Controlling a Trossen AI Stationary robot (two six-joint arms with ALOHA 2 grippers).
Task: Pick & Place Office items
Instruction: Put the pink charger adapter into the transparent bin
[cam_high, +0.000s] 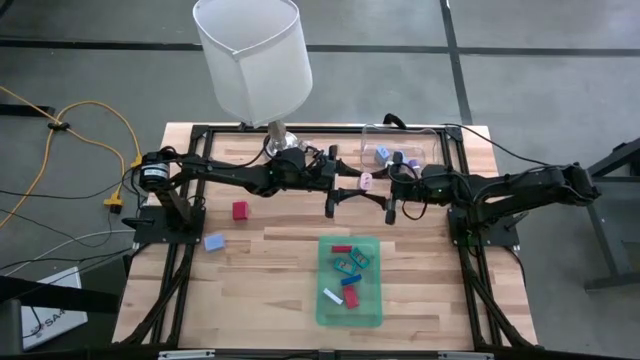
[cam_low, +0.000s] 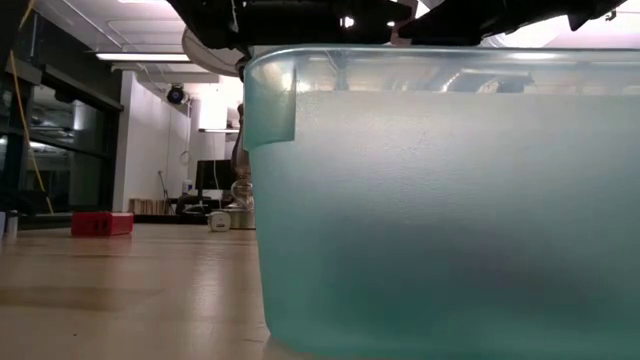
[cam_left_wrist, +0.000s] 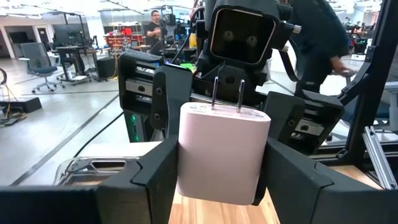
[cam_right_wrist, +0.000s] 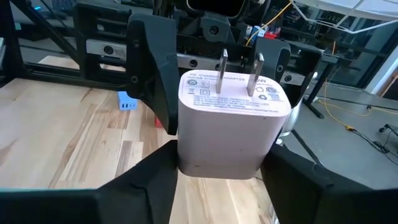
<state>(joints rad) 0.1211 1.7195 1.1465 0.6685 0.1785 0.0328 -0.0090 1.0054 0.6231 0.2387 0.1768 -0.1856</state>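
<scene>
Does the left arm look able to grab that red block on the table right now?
Probably not yet: the left gripper is shut on a white charger, facing the right gripper. The red block lies close, bare table around it.

pale pink charger block (cam_left_wrist: 222, 152), red block (cam_high: 240, 210), light blue block (cam_high: 214, 242), translucent green tray (cam_high: 368, 312), white lampshade (cam_high: 252, 60)

A pale pink plug-in charger (cam_left_wrist: 224, 152) with two metal prongs hangs in the air at the surface's twelve-o'clock side, clamped between both hands, prongs up. A red block (cam_high: 240, 210) and a light blue piece (cam_high: 214, 242) lie at nine o'clock. Red, teal, blue and white pieces (cam_high: 350, 275) sit in the tray at six o'clock.
</scene>
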